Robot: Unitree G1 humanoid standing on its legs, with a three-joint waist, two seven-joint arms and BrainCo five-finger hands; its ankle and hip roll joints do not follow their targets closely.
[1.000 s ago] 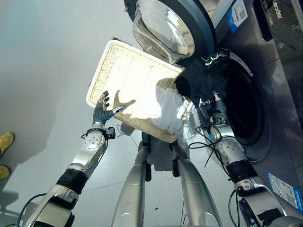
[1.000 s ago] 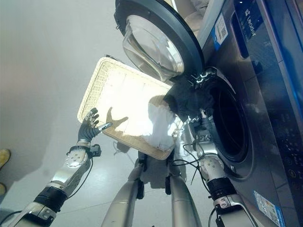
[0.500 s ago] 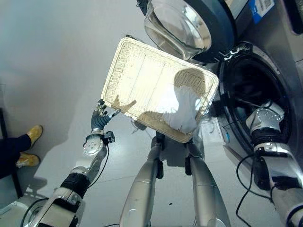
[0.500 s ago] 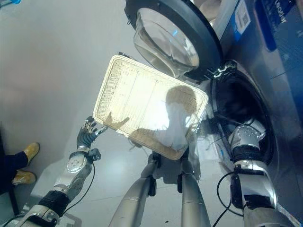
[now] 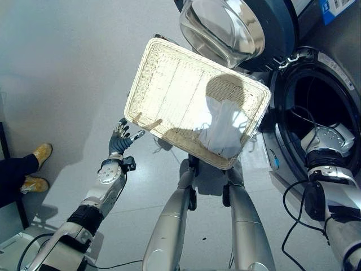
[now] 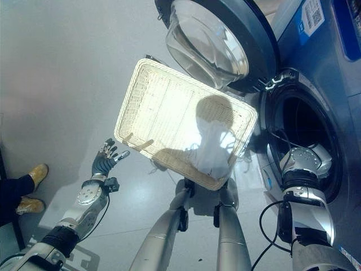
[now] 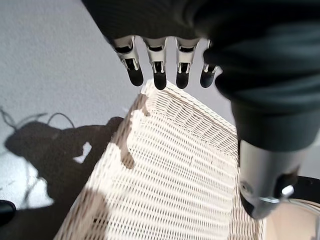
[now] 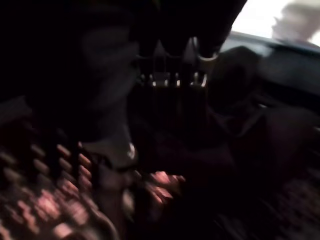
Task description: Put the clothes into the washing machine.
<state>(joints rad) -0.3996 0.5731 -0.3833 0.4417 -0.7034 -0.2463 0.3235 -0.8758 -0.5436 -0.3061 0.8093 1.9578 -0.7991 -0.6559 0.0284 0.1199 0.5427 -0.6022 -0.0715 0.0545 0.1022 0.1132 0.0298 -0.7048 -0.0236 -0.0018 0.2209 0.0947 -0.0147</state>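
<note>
A white garment (image 5: 223, 127) lies in the near right corner of the pale wicker basket (image 5: 169, 79), which is raised above the floor before the washing machine. My left hand (image 5: 119, 137) is open, fingers straight, hovering close by the basket's near left corner (image 7: 150, 95). My right arm (image 5: 326, 148) reaches into the machine's round drum opening (image 5: 316, 96), and the hand is hidden inside it. In the right wrist view my right hand (image 8: 172, 75) sits in the dark drum, with a dark garment (image 8: 250, 130) lying just past it.
The machine's round glass door (image 5: 225, 28) stands open above the basket's far edge. A person's legs in yellow shoes (image 5: 39, 155) stand at the far left. Grey floor (image 5: 56, 68) spreads to the left of the basket.
The camera has shifted. My right arm has carried the dark garment from the drum's mouth into the drum. My left hand has drawn slightly off the basket's rim.
</note>
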